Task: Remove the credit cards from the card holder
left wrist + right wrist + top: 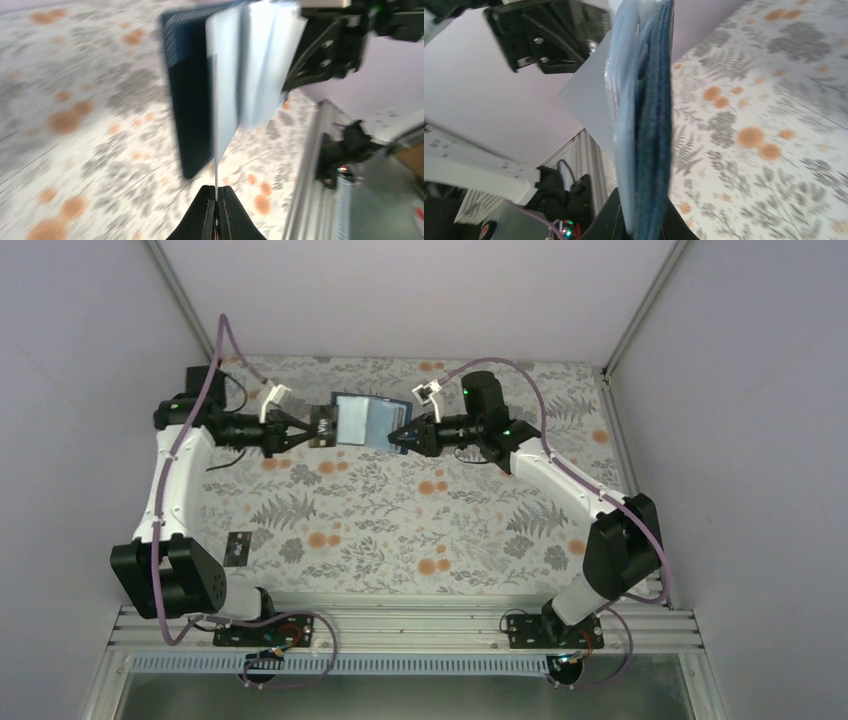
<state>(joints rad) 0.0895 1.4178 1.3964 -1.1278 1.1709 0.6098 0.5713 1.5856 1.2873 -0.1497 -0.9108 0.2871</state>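
1. Left tool point(216, 192): the jaws are closed flat on the near edge of 1 credit card point(322, 428), a dark card with pale marks. In the left wrist view the card runs edge-on from the fingertips toward the card holder point(365, 420). Its far end overlaps the lighter blue card pockets point(250, 65). Whether it has cleared its pocket cannot be told.

2. Right tool point(644, 220): the jaws are clamped on the right edge of the card holder, which hangs open above the far middle of the counter point(450, 530), between the 2 tools.

3. A black card point(238, 547) lies flat on the counter at near left, well apart from the holder.

4. Handling, as a judgement:
- The card is likely light, stiff and smooth-faced. Grip it across both flat faces, close to the exposed edge, and pull in line with the pocket. A sideways pull may bind it or bend it.
- The holder looks soft and booklet-like, so it will flex. Clamp it at the edge opposite the pocket openings to resist the pull.
- Risk: the smooth card may slip from the pinch.
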